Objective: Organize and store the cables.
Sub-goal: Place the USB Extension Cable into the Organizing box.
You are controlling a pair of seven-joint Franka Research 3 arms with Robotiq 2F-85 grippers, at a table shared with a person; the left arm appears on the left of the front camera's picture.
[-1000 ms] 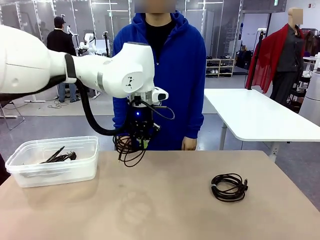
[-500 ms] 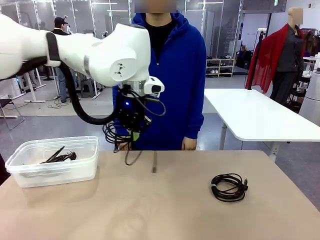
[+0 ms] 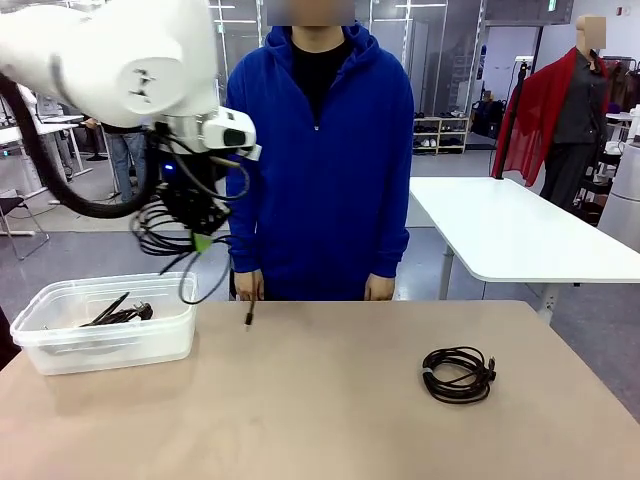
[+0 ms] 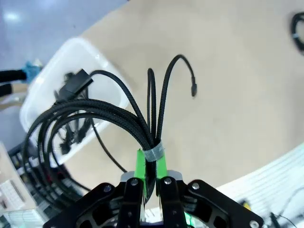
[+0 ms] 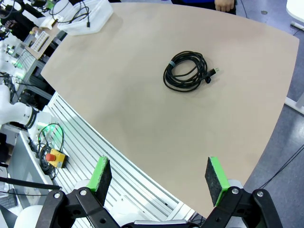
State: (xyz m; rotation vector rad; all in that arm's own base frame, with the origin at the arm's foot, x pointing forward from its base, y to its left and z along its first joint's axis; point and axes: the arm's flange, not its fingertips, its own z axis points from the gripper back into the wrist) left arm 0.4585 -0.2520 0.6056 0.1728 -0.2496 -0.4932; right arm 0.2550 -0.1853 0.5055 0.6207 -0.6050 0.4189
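Note:
My left gripper (image 3: 200,238) is shut on a coiled black cable (image 3: 160,235) and holds it in the air above the right end of the clear plastic container (image 3: 60,345). A loose plug end (image 3: 249,318) dangles to the right of the container. In the left wrist view the fingers (image 4: 141,167) pinch the coil (image 4: 85,114) at its grey tape band, with the container (image 4: 95,54) below. More cables (image 3: 120,312) lie inside the container. Another coiled cable (image 3: 458,375) rests on the table at the right. My right gripper (image 5: 157,178) stands open high above the table, angled toward that coil (image 5: 187,71).
A person in a blue hoodie stands at the far edge, with hands (image 3: 378,288) hanging at table height. The beige table (image 3: 320,420) is bare between the container and the right coil. A white table (image 3: 520,230) stands behind at the right.
My left arm has swung left and upward with the coil, from the middle of the far edge to above the container. The right coil has not moved.

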